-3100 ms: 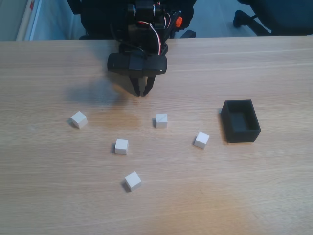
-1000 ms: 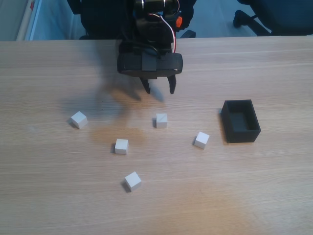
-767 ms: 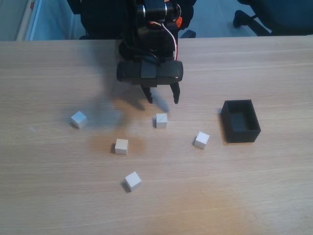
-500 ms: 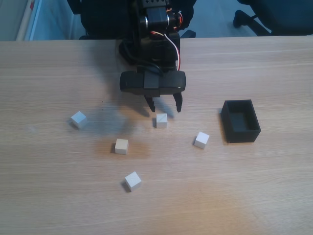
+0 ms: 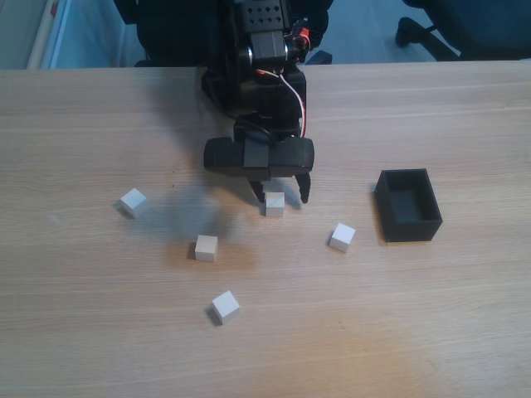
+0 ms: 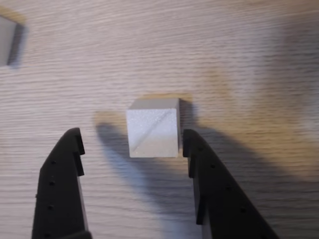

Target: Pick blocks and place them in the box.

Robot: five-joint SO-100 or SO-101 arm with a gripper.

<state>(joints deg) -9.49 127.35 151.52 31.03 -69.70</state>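
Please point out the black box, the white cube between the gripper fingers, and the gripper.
black box point(image 5: 431, 225), fixed view, its front wall.
white cube point(image 6: 152, 132), wrist view, its top face.
gripper point(image 6: 134, 186), wrist view, midway between fingertips.

White blocks point(image 5: 274, 204), black box point(image 5: 408, 205) and pincer point(image 5: 280, 196) (pale wood-grain table point(image 5: 99, 315)).

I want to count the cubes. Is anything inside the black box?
From the fixed view, the box looks empty: only its dark floor shows. The near wall hides a strip of the floor. Five white cubes sit on the table, one between the open gripper.
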